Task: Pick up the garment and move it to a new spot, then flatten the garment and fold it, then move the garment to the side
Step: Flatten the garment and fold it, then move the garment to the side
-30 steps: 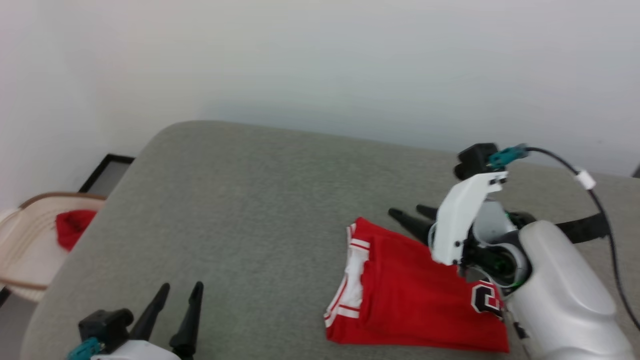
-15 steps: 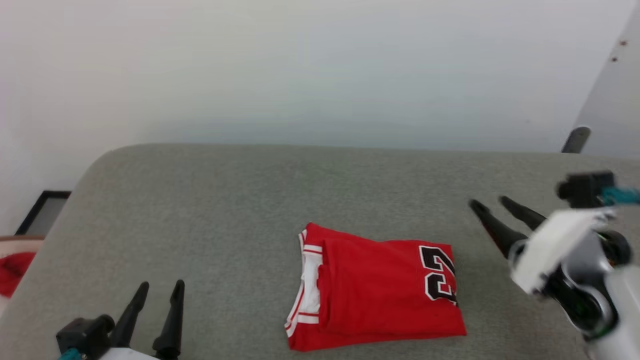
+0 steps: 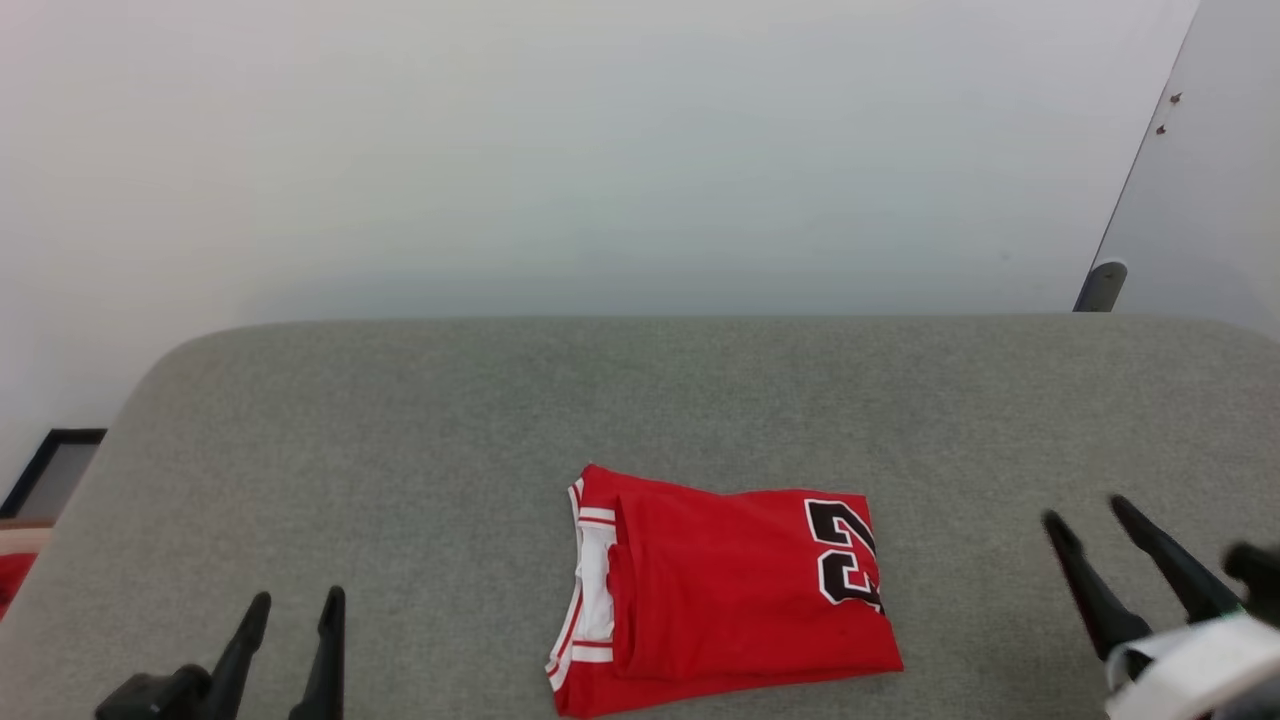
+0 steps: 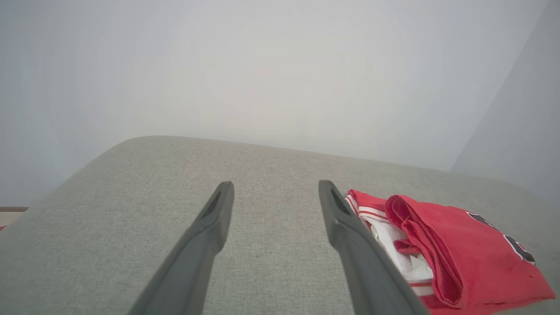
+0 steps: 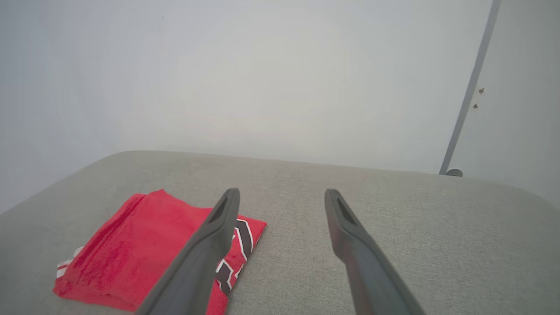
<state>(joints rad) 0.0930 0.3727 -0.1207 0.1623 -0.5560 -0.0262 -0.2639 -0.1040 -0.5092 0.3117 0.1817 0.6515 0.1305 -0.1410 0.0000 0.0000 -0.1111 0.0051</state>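
Right hand (image 3: pixel 1084 510) has drawn back from the folded garment (image 3: pixel 720 590) on the worktop (image 3: pixel 400 450); both it and left hand (image 3: pixel 298 596) are released.

A grey fabric-covered surface with rounded corners (image 3: pixel 400 430) spread below a plain white wall (image 3: pixel 600 150). Beyond its far right corner stood a pale grey panel (image 3: pixel 1210 200) with a short grey cylindrical stub (image 3: pixel 1100 285) at its foot. Off its left edge lay a black-framed rectangle (image 3: pixel 40 470).
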